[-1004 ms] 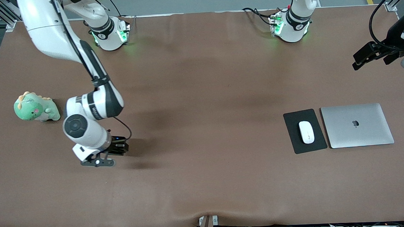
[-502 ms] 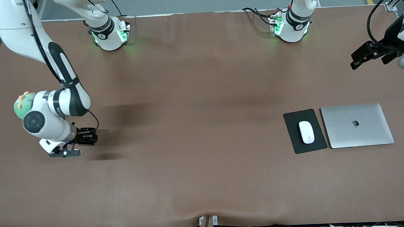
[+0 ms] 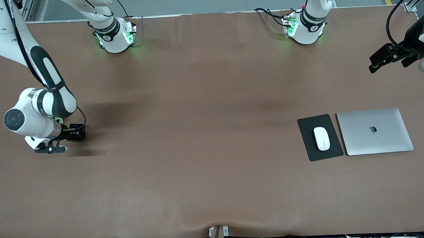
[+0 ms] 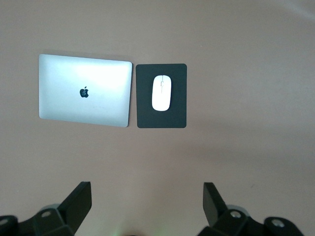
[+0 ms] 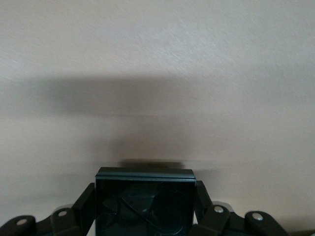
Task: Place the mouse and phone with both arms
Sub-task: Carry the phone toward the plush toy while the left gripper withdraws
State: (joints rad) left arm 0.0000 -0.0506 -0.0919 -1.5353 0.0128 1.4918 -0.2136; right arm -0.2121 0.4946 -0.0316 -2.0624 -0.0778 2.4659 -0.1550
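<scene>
Over the last second the right arm had swung farther toward its own end, carrying the phone (image 5: 144, 201); its wrist now covered the green toy seen earlier. The right gripper (image 3: 67, 138) was clamped on that black slab, low over bare table (image 3: 204, 98). The left gripper (image 3: 389, 58) had barely shifted; it waited with fingers (image 4: 78, 201) spread wide and empty, high over its own end. The mouse (image 3: 321, 138) lay on the dark pad (image 3: 306, 144) beside the closed laptop (image 3: 374, 131), at about seven o'clock from the left gripper in the front view. Its long axis ran roughly twelve to six. The left arm was clearly the nearer one.
</scene>
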